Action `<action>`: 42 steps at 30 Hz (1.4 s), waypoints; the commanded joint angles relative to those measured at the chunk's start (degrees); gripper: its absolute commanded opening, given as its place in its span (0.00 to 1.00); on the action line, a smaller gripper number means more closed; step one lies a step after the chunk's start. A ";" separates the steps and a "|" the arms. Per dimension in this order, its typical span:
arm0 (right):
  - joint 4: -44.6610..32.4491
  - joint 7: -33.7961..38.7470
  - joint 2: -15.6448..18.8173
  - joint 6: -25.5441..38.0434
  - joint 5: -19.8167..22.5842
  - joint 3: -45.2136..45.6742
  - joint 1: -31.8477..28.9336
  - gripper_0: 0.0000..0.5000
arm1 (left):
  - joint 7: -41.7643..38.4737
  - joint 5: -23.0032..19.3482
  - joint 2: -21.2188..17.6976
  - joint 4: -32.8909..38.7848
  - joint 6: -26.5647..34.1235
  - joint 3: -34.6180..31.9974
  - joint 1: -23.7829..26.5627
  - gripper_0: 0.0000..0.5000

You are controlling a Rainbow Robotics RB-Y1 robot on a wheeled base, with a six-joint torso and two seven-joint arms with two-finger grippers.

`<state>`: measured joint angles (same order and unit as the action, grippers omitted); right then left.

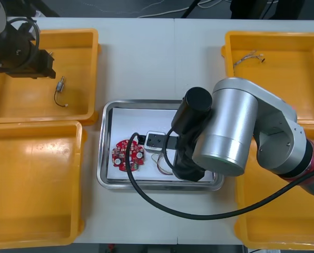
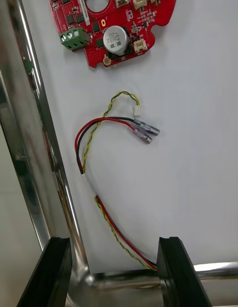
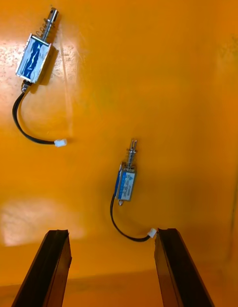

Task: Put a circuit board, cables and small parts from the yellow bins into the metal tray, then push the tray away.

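Observation:
My right gripper (image 2: 114,270) hangs open over the near end of the metal tray (image 1: 105,158), which is white inside. A red and yellow cable (image 2: 106,138) lies loose on the tray floor between the fingers (image 2: 176,272), one end running up to a finger. Beyond it lies the round red circuit board (image 2: 111,19), also seen as the board (image 1: 128,155) in the front view. My left gripper (image 3: 111,267) is open above the far left yellow bin (image 1: 88,68). Two small metal parts with black leads lie below it, one (image 3: 126,183) between the fingers, the other (image 3: 34,56) farther off.
The near left bin (image 1: 36,184) lies beside the tray. The far right bin (image 1: 283,68) holds a thin cable (image 1: 249,57). My right arm (image 1: 241,132) covers part of the tray and of the near right bin (image 1: 273,226).

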<state>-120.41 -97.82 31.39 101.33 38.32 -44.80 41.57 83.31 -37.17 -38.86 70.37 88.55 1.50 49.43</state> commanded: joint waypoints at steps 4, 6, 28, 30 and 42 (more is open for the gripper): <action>-6.16 13.89 -1.25 7.13 3.08 9.64 0.62 1.00 | 3.53 5.35 3.18 -0.23 -2.16 1.75 3.66 1.00; -6.95 16.79 -1.33 8.67 4.40 13.16 -0.26 1.00 | 3.79 6.05 3.71 -0.32 -3.04 2.46 3.66 1.00; -8.53 34.45 3.94 8.67 5.89 34.95 -6.24 1.00 | 13.20 5.88 5.02 -4.19 -7.61 4.57 3.66 1.00; -8.44 34.45 3.94 8.67 5.89 36.45 -6.59 1.00 | 13.37 5.88 5.20 -4.54 -8.13 4.65 3.66 1.00; -6.07 33.57 6.23 8.67 1.06 46.73 -13.00 1.00 | 13.72 5.88 6.17 -5.60 -8.40 4.57 3.22 1.00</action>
<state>-126.48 -63.67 35.40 109.83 40.78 -0.84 30.17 94.45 -30.97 -33.44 64.37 80.53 5.44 49.98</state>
